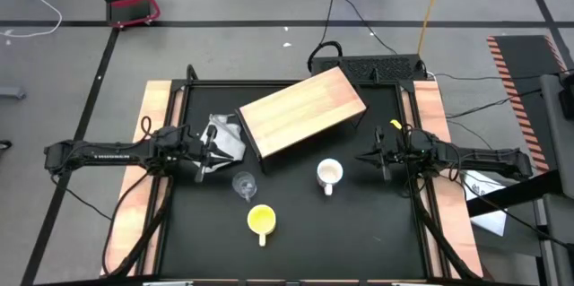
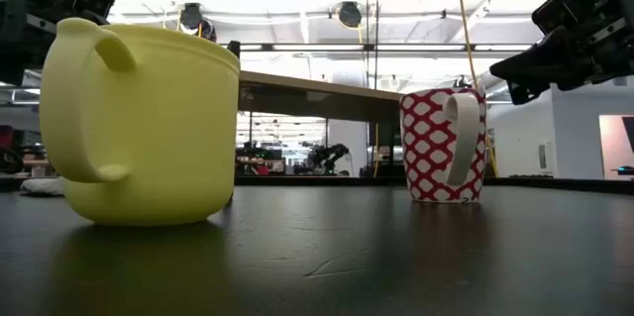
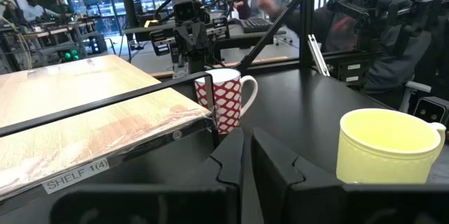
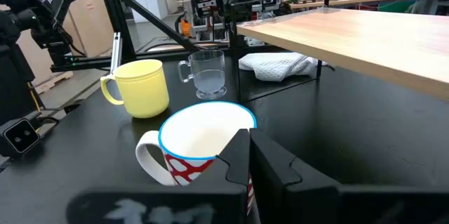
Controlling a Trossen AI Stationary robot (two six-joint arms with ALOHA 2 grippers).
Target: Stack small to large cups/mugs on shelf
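Status: nothing stacked yet, all 3 vessels sit on the black bench (image 1: 377, 223), none on the shelf (image 1: 300, 111).

- Clear glass cup (image 1: 243, 184): upright, just near of shelf's near-left corner.
- Yellow mug (image 1: 261, 220): near side of glass cup, close beside it, handle pointing near.
- White mug w/ red pattern (image 1: 329, 175): right of glass cup, near of shelf's right half, apart from the others.
- Shelf: wood-grain top bare, set askew at far-centre of bench.
- White-grey cloth (image 1: 224, 138) lies at shelf's left end.

Left gripper (image 1: 205, 149): clenched, holds nothing, hovers left of glass cup by the cloth. Right gripper (image 1: 377, 156): clenched, empty, just right of the patterned mug.

Left to do (judgement): all of it; nest/stack by size and place on shelf.

Room: open bench near-left and near-right of the mugs. Tight spots: glass cup close to shelf edge and yellow mug; cloth crowds left arm's path. Shelf top has plenty of free area.
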